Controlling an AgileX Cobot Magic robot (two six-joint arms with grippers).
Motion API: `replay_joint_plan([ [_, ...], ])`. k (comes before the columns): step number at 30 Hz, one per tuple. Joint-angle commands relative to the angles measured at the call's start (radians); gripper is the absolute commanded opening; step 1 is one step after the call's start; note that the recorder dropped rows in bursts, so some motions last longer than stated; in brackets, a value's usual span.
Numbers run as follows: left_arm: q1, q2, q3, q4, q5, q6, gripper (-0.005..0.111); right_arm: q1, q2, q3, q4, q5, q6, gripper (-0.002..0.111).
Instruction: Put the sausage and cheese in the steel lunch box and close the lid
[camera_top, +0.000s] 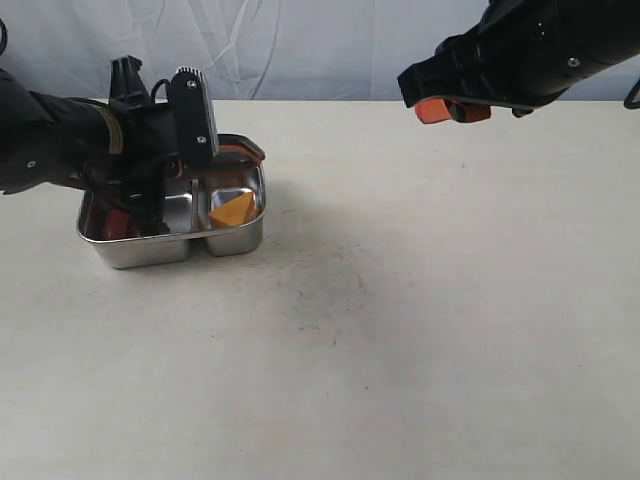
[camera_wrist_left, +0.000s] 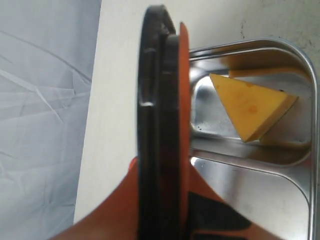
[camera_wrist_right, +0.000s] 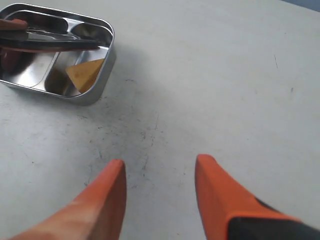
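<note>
The steel lunch box (camera_top: 235, 243) stands at the left of the table. The yellow cheese (camera_top: 232, 211) lies in its smaller compartment, also seen as the cheese (camera_wrist_left: 252, 107) and the cheese (camera_wrist_right: 86, 75). A bit of glossy red, the sausage (camera_top: 113, 222), shows in the larger compartment, mostly hidden by my left arm. My left gripper (camera_top: 150, 195) is shut on the dark lid (camera_wrist_left: 160, 110), holding it tilted over the box's back edge, orange rim (camera_top: 242, 152) showing. My right gripper (camera_wrist_right: 160, 165) hangs open and empty, high above the table at the right gripper (camera_top: 455, 110).
The tabletop is pale with dark scuff marks (camera_top: 335, 295) near the middle. A grey backdrop (camera_top: 320, 45) hangs behind the table's far edge. In the right wrist view the lid (camera_wrist_right: 50, 44) crosses above the lunch box (camera_wrist_right: 109, 37).
</note>
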Motion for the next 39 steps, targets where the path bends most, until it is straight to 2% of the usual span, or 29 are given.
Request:
replay_joint_plan([
  [1, -0.002, 0.002, 0.005, 0.002, -0.009, -0.008, 0.0, -0.006, -0.009, 0.0, -0.008, 0.0, 0.003, 0.043],
  [7, -0.012, 0.004, 0.013, 0.036, 0.052, -0.004, 0.0, -0.006, -0.009, 0.0, -0.008, -0.002, 0.005, 0.043],
  [18, -0.103, 0.007, 0.028, 0.078, 0.171, -0.006, 0.0, -0.006, -0.009, 0.0, -0.008, -0.002, 0.017, 0.043],
  [26, -0.103, 0.039, 0.028, 0.027, 0.254, -0.007, 0.0, -0.006, -0.009, 0.0, 0.005, 0.002, 0.017, 0.043],
  [29, -0.103, 0.045, 0.028, -0.027, 0.252, -0.007, 0.007, -0.006, -0.009, 0.0, 0.005, 0.002, 0.017, 0.043],
  [36, -0.103, 0.069, 0.028, -0.104, 0.252, -0.007, 0.039, -0.006, -0.009, 0.0, 0.005, 0.004, 0.019, 0.043],
  [39, -0.103, 0.069, 0.028, -0.114, 0.251, -0.007, 0.041, -0.006, -0.009, 0.0, 0.005, 0.004, 0.019, 0.043],
])
